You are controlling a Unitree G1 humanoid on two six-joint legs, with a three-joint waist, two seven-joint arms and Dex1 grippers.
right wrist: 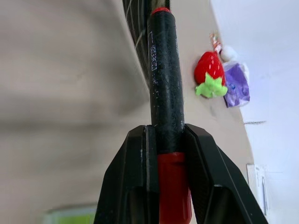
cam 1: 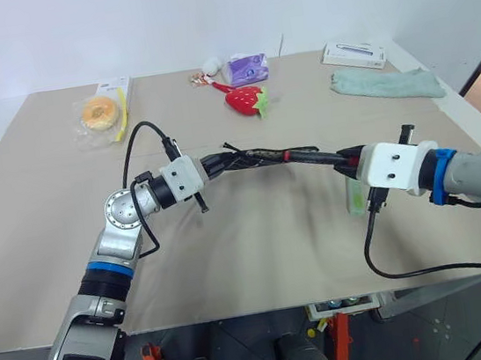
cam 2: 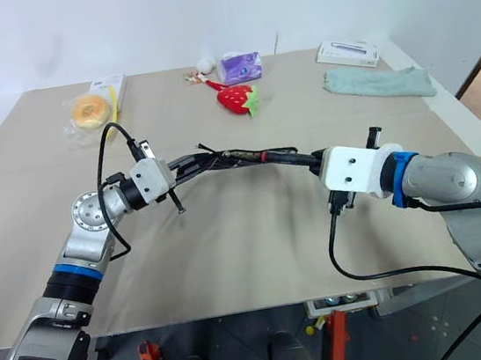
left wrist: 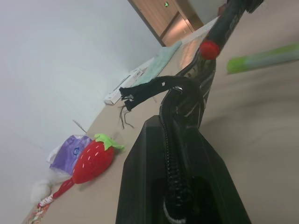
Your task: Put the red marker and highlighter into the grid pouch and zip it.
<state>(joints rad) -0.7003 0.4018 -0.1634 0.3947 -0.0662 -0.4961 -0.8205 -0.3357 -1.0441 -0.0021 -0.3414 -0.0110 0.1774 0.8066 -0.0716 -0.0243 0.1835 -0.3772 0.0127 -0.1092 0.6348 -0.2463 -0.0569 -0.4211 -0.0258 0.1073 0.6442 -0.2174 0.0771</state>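
right pincer [right wrist: 168, 140] grips red marker [right wrist: 164, 84] at grid pouch [cam 1: 251, 158].

Each arm consists of grey metallic segments with blue collar rings, a white wrist housing behind the jaws, and a black cable looping outside it, ending in the left gripper [cam 1: 220, 161] and right gripper [cam 1: 342, 160], each with two black tapered fingers.

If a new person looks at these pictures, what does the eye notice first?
At mid-table, above the surface, the left gripper holds the grid pouch while the right gripper points the red marker at it. The highlighter lies below the right wrist; a strawberry toy lies behind.
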